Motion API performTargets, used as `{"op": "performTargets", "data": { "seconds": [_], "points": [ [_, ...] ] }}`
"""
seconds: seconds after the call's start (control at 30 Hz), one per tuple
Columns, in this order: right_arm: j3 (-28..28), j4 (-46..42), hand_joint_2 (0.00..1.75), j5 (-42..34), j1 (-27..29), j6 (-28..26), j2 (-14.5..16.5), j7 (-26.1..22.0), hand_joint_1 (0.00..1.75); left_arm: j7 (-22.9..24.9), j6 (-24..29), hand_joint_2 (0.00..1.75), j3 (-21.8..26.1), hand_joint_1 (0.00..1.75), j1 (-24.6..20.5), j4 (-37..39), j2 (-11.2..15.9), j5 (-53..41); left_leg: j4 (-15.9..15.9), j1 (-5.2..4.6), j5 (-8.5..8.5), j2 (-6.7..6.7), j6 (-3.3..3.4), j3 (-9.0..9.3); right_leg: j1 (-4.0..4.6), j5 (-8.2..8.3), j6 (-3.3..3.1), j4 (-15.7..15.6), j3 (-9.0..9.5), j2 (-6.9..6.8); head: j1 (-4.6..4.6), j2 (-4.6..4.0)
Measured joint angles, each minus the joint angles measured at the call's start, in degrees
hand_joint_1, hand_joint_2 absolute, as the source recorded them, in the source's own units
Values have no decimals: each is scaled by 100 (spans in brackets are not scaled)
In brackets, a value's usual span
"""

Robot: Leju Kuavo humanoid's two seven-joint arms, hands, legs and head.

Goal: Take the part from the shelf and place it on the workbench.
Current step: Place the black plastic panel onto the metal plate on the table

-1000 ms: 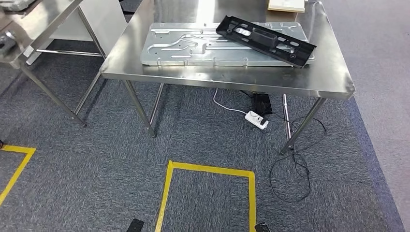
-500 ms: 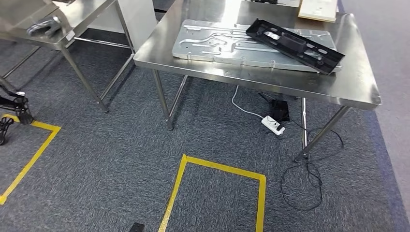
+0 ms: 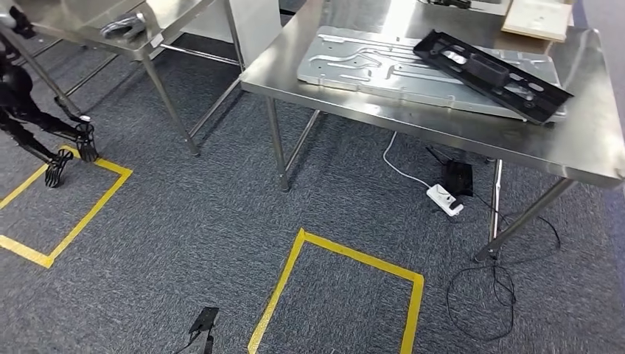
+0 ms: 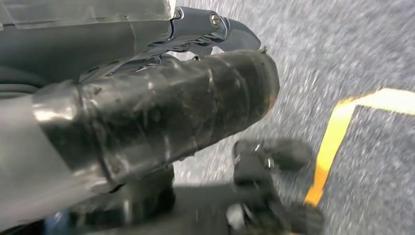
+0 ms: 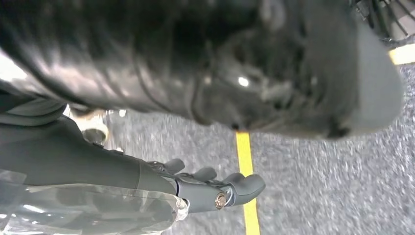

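Left hand: I see my left hand [image 4: 195, 29] hanging over the grey carpet [image 3: 184, 243]; its dark fingers [image 4: 230, 32] lie out loosely with nothing in them, so I read it as released.
Right hand: my right hand [image 5: 215, 188] also hangs above the carpet, fingers [image 5: 247, 183] a little curled and spread, nothing held, so released as well.
Floor tape: nearest to me on the carpet is a yellow tape outline [image 3: 346, 258], lying in front of the workbench [image 3: 516, 136] and on my side of it. A second yellow outline [image 3: 74, 214] lies well to the left of the workbench.
Under the workbench: a white power strip [image 3: 444, 199] lies on the carpet between the workbench legs, with a black cable [image 3: 479, 295] looping off near the right-hand leg.
Workbench: a steel table, its front edge facing me.
Metal panel: a stamped silver panel [image 3: 368, 66] lies flat on the workbench top.
Part: the long black part [image 3: 492, 74] lies on the workbench, resting slantwise across the right end of the metal panel, touching it.
Board: a pale flat board [image 3: 538, 18] sits at the far right corner of the workbench, beyond the part.
Second table: another steel table [image 3: 96, 26] stands to the left of the workbench, apart from it.
Black stand: left of that, dark jointed legs [image 3: 44, 133] reach the carpet by the second outline; what they belong to I cannot tell.
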Motion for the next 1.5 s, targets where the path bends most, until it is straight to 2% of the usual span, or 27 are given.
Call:
{"op": "performTargets", "data": {
  "seconds": [0.07, 0.13, 0.2, 0.27, 0.3, 0.33, 0.37, 0.43, 0.5, 0.57, 0.63, 0.7, 0.77, 0.83, 0.87, 0.9, 0.93, 1.0, 1.07, 1.17, 1.23, 1.3, 1.33, 1.37, 1.4, 1.43, 1.5],
  "points": [
    [100, 1, 0, 109, -69, 63, -29, 51, 0, 169, -297, 0, 51, 0, -119, 4, 76, 130, -267, -50, 40, 87, 71, 87, 21, 18, 60, -11, 1, -88, 7, 0],
    [170, 4, 0, 101, -83, 39, -50, 208, 0, 188, -471, 0, 86, 0, -129, 6, 119, 148, -313, -39, 85, -31, 144, 77, 16, 20, 133, -33, 20, -150, 9, 0],
    [184, 9, 0, -31, -24, -93, -96, 356, 0, 29, -524, 0, 94, 0, 4, 5, 103, 54, -392, -9, 142, -127, 223, 130, 0, -150, 197, 142, -26, 30, 20, 0],
    [185, 20, 0, -119, 85, -207, -159, 395, 0, -156, -473, 0, 94, 0, 199, 5, 40, -8, -423, -1, 177, -220, 274, 146, -14, -532, 220, 748, -270, 319, 35, 0],
    [186, 30, 0, -135, 144, -234, -183, 394, 0, -212, -441, 0, 94, 0, 293, 5, 1, -16, -414, -5, 183, -284, 287, 128, -13, -705, 221, 1123, -437, 394, 39, 0],
    [187, 40, 0, -148, 197, -246, -208, 393, 0, -240, -430, 0, 94, 0, 372, 5, -33, -18, -400, -8, 184, -359, 289, 108, -10, -787, 220, 1394, -562, 429, 39, 0],
    [188, 51, 0, -155, 234, -248, -227, 393, 0, -249, -430, 0, 94, 0, 432, 5, -60, -19, -381, -10, 185, -445, 290, 90, -7, -759, 215, 1483, -606, 446, 43, 0],
    [192, 65, 0, -162, 257, -249, -256, 395, 0, -247, -443, 0, 94, 0, 490, 5, -96, -21, -337, -8, 179, -614, 281, 69, -8, -424, 191, 1032, -394, 510, 46, 0],
    [202, 70, 0, -163, 252, -248, -275, 396, 0, -245, -450, 0, 94, 0, 499, 5, -117, -22, -277, -12, 159, -766, 246, 40, -31, -159, 160, 325, -53, 759, 40, 0],
    [214, 73, 0, -162, 252, -249, -285, 396, 0, -244, -452, 0, 94, 0, 499, 5, -123, -22, -237, -7, 155, -889, 185, -13, -40, -131, 136, 26, 83, 918, 37, 0],
    [220, 75, 0, -158, 250, -241, -285, 396, 0, -241, -472, 0, 94, 0, 523, 5, -121, -22, -244, 7, 173, -980, 114, -54, -36, -113, 91, -10, 108, 816, 41, 0],
    [222, 78, 0, -141, 240, -202, -291, 381, 0, -238, -554, 0, 94, 0, 551, 5, -118, -26, -98, 2, 77, -778, 49, -141, -53, -79, 21, -64, 143, 686, 20, 0],
    [235, 81, 0, -79, 238, -103, -298, 331, 0, -258, -707, 0, 94, 0, 555, 5, -121, -46, 474, 9, -235, -439, -11, -424, -56, -64, -25, -97, 153, 534, -10, 0],
    [282, 84, 0, -23, 252, 30, -298, 256, 0, -317, -862, 0, 94, 0, 570, 5, -129, -80, 1154, 41, -505, -321, -57, -770, -43, -71, -39, -96, 149, 366, -17, 0],
    [305, 85, 0, -53, 254, 102, -293, 216, 0, -361, -914, 0, 93, 0, 589, 5, -134, -101, 1289, 54, -507, -303, -71, -840, -40, -76, -39, -94, 149, 285, -17, 0],
    [321, 85, 0, -150, 248, 179, -285, 176, 0, -414, -949, 0, 93, 0, 609, 5, -136, -119, 1204, 61, -406, -283, -75, -797, -39, -82, -35, -91, 150, 213, -18, 0],
    [326, 85, 0, -293, 235, 255, -270, 137, 0, -470, -968, 0, 92, 0, 622, 5, -137, -135, 912, 63, -230, -239, -69, -642, -39, -89, -25, -89, 155, 145, -19, 0],
    [326, 84, 0, -562, 199, 372, -232, 53, 0, -567, -990, 0, 92, 0, 620, 5, -136, -146, 128, 30, 75, 4, -24, -223, -21, -112, 11, -82, 180, 23, -18, 0],
    [326, 82, 0, -608, 161, 432, -200, -3, 0, -610, -1021, 0, 91, 0, 604, 5, -138, -148, -262, -19, 155, 143, 44, -28, 4, -134, 71, -84, 207, -76, -7, 0],
    [326, 74, 0, -545, 108, 482, -167, -15, 0, -617, -1064, 0, 89, 0, 647, 5, -146, -152, -328, -29, 181, -46, 141, -20, 5, -176, 180, -96, 263, -172, 5, 0],
    [326, 66, 0, -547, 88, 491, -164, -9, 0, -626, -1077, 0, 87, 0, 676, 5, -162, -155, -390, 1, 233, -174, 215, 21, -17, -395, 228, 184, 171, 55, 30, 0],
    [326, 66, 0, -575, 94, 494, -166, 19, 0, -686, -1127, 0, 87, 0, 683, 5, -180, -142, -400, 9, 264, -307, 262, 13, -30, -770, 235, 882, -149, 348, 56, 0],
    [326, 67, 0, -592, 109, 497, -169, 43, 0, -721, -1171, 0, 87, 0, 685, 5, -188, -131, -394, 4, 271, -383, 273, 3, -29, -900, 237, 1233, -322, 411, 60, 0],
    [326, 69, 0, -605, 127, 502, -174, 69, 0, -747, -1220, 0, 87, 0, 692, 5, -196, -121, -386, -1, 271, -472, 275, -1, -26, -925, 237, 1439, -434, 441, 60, 0],
    [326, 72, 0, -609, 142, 507, -181, 90, 0, -756, -1262, 0, 87, 0, 700, 5, -206, -112, -373, -5, 269, -564, 275, -3, -26, -833, 234, 1439, -456, 460, 60, 0],
    [326, 75, 0, -608, 149, 509, -193, 106, 0, -751, -1293, 0, 87, 0, 708, 5, -216, -102, -356, -6, 263, -656, 270, -2, -28, -641, 224, 1219, -377, 492, 60, 0],
    [326, 79, 0, -614, 149, 498, -224, 125, 0, -721, -1320, 0, 87, 0, 715, 5, -248, -96, -304, -13, 242, -823, 243, -14, -43, -244, 187, 479, -77, 721, 60, 0]
  ]
}}
